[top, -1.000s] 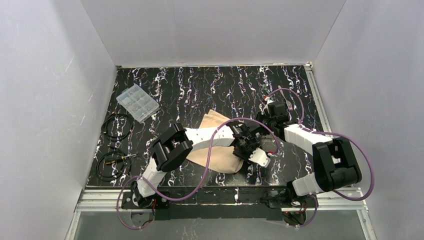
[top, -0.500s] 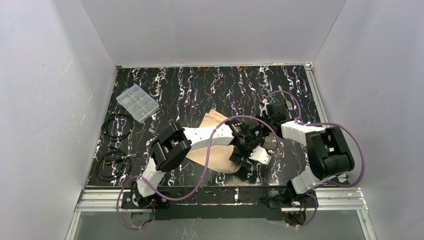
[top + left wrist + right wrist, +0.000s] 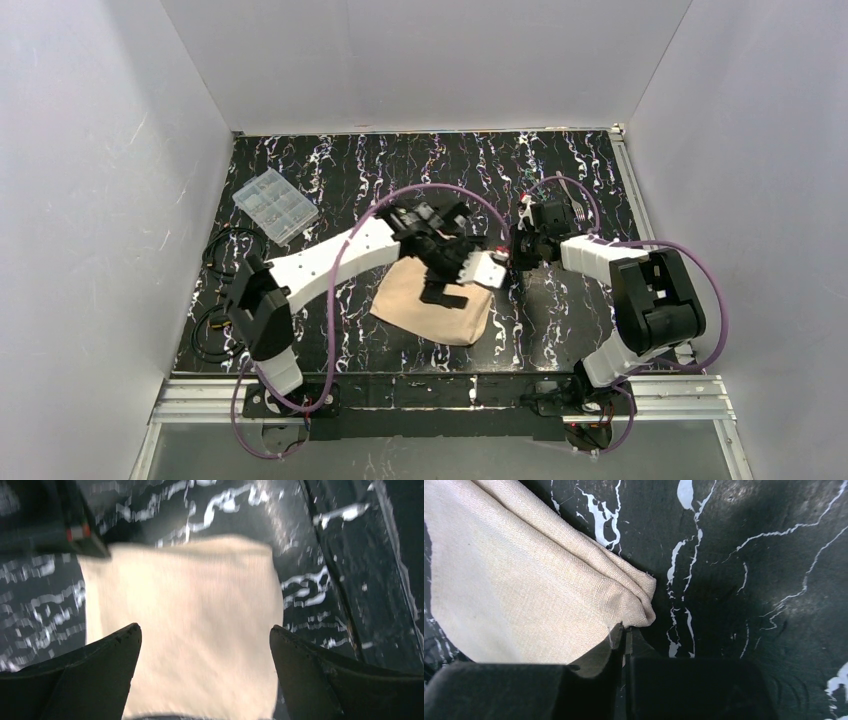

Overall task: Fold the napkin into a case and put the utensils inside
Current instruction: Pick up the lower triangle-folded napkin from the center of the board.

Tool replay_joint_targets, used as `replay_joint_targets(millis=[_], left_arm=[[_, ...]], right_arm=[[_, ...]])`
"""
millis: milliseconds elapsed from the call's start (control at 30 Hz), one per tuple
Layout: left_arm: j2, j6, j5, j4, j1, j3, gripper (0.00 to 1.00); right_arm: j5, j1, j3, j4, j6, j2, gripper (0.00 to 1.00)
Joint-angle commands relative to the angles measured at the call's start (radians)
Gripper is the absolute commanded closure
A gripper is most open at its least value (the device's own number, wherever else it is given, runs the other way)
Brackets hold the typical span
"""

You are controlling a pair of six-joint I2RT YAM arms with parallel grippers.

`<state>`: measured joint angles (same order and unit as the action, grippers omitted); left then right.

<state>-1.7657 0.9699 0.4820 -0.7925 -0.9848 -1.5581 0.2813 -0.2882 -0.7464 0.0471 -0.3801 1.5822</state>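
While the right hand [image 3: 625, 652] has its 2 fingers drawn almost together, apparently nipping the edge of the plain tan-beige cloth napkin [image 3: 432, 312] at its folded right corner, the left hand [image 3: 203, 631] hangs just above the cloth. Its fingers are spread wide and grip nothing. The napkin lies near the middle of the black, white-veined desk [image 3: 380, 170] as a layered, roughly rectangular fold, not yet a narrow case.

The likeliest slip is at that pinched corner. If the right hand draws back before letting go fully, it would drag the top layer and open the fold, since soft cloth keeps no crease. Both hands crowd the napkin's right end, so a careless move could knock 1 against the other. A left hand pressing down off-centre could skew the layers.

The thin silver metal fork [image 3: 578, 203] lies beyond the right arm, apart from the napkin. It looks flat on a hard surface, close under a purple cable [image 3: 560, 180], so picking it up may be fiddly.

The clear plastic compartment box [image 3: 275, 205] sits far left. Its contents are too small to tell. Nothing shows inside the fold, and I cannot find the spoon.
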Motion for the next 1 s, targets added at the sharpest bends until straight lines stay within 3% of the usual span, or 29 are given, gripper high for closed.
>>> replay_joint_targets(millis=[0, 100, 267, 300, 333, 367, 567, 600, 667, 700, 767, 900, 967], left_arm=[[0.062, 0.042, 0.024, -0.102, 0.153, 0.129, 0.02], [0.088, 0.104, -0.005, -0.102, 0.237, 0.219, 0.02], [0.182, 0.192, -0.016, -0.056, 0.284, 0.337, 0.01], [0.206, 0.206, -0.024, -0.039, 0.288, 0.351, 0.01], [0.242, 0.218, -0.032, -0.024, 0.296, 0.359, 0.01], [0.269, 0.225, -0.038, -0.011, 0.308, 0.359, 0.01], [0.438, 0.143, -0.03, 0.032, 0.397, 0.268, 0.01], [0.462, 0.067, -0.027, 0.079, 0.42, 0.28, 0.01], [0.486, -0.075, -0.098, 0.224, 0.45, 0.357, 0.02], [0.484, -0.07, -0.118, 0.249, 0.453, 0.391, 0.02], [0.468, 0.077, -0.054, 0.128, 0.454, 0.418, 0.1], [0.477, 0.192, 0.056, 0.049, 0.454, 0.516, 0.21], [0.495, 0.299, 0.09, 0.054, 0.454, 0.589, 0.24]], right_arm=[[-0.064, 0.001, -0.068, 0.08, 0.063, 0.018, 0.83], [-0.068, -0.001, -0.101, 0.117, 0.08, 0.028, 0.74], [-0.064, -0.013, -0.157, 0.173, 0.101, 0.005, 0.5], [-0.071, -0.016, -0.175, 0.192, 0.103, -0.008, 0.4], [-0.076, -0.016, -0.188, 0.21, 0.107, -0.027, 0.1], [-0.088, -0.018, -0.202, 0.234, 0.109, -0.049, 0.03], [-0.223, -0.064, -0.286, 0.377, 0.13, -0.271, 0.01], [-0.218, -0.07, -0.266, 0.339, 0.117, -0.321, 0.01], [-0.196, -0.06, -0.186, 0.22, -0.057, -0.394, 0.01], [-0.155, -0.057, -0.151, 0.156, -0.105, -0.415, 0.01], [-0.081, -0.071, -0.143, 0.104, -0.092, -0.423, 0.01], [-0.408, -0.361, -0.219, 0.247, 0.133, -0.42, 0.01], [-0.492, -0.426, -0.224, 0.302, 0.19, -0.409, 0.02]])
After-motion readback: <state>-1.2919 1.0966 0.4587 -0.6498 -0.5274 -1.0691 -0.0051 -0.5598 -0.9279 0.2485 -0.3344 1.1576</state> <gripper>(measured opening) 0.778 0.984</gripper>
